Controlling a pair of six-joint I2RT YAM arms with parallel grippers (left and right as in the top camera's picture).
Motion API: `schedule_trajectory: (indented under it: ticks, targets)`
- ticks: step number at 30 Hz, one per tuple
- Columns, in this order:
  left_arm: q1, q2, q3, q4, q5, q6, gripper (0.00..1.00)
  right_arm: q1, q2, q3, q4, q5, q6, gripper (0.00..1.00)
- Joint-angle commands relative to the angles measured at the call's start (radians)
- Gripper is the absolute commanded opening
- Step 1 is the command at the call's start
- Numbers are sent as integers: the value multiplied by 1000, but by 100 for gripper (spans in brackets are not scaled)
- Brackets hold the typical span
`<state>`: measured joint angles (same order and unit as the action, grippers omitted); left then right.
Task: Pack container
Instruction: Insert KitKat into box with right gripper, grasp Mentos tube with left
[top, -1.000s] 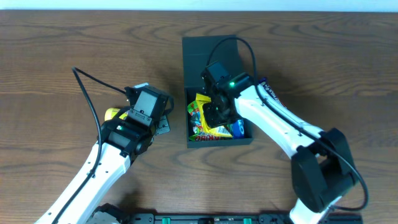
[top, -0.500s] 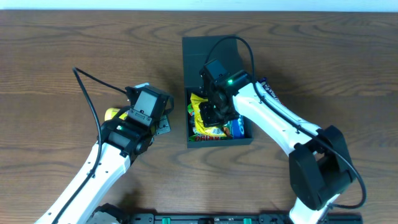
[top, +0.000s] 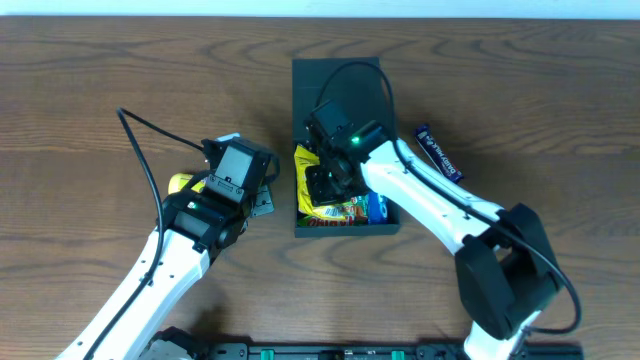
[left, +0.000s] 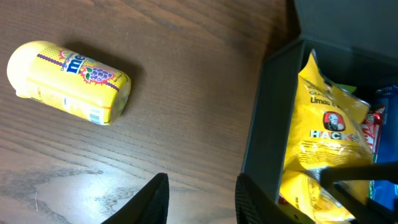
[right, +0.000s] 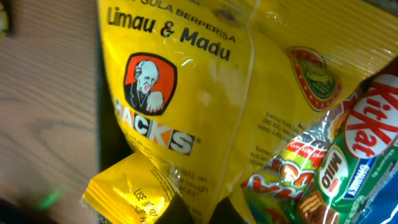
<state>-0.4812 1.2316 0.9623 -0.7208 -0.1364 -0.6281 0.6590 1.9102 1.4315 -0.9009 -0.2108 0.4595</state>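
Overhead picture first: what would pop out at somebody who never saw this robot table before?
The bright yellow Hacks bag grabs the eye first, sitting in the dark container at the table's middle, with the right gripper down inside it. Next is the yellow tub lying on its side on the wood to the left of the container. A dark blue bar lies alone on the container's right.

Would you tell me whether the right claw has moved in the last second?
Yes: the right claw moved left, away from the dark blue bar beside the container.
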Motion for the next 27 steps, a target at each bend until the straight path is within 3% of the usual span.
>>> schedule_trajectory:
  ticks: [1,4,6,7,10,17,22,24,25,27]
  targets:
    - [4,-2,4,1,-1,4,37,16,65,18,4,4,19,1]
    - [4,-2,4,1,-1,4,43,17,100,19,5,3,19,4]
    - [4,-2,4,1,-1,4,47,16,100,19,8,1,16,23]
    - [4,-2,4,2,-2,4,52,15,95,23,7,1,10,35]
    - [5,-2,4,13,-19,5,72,-2,53,50,-21,2,-14,57]
    - [6,-2,4,-4,-137,-27,95,-95,-172,107,-97,24,-72,71]
    - [63,8,-13,-27,-230,-34,95,-206,-338,106,-155,136,-76,85]
    - [101,12,-26,-36,-196,-125,95,-239,-356,106,-180,136,-75,85]
    - [130,17,-40,-50,-184,-270,95,-255,-359,106,-201,136,-75,85]
    - [166,29,-63,-56,-193,-448,95,-265,-357,102,-218,136,-75,85]
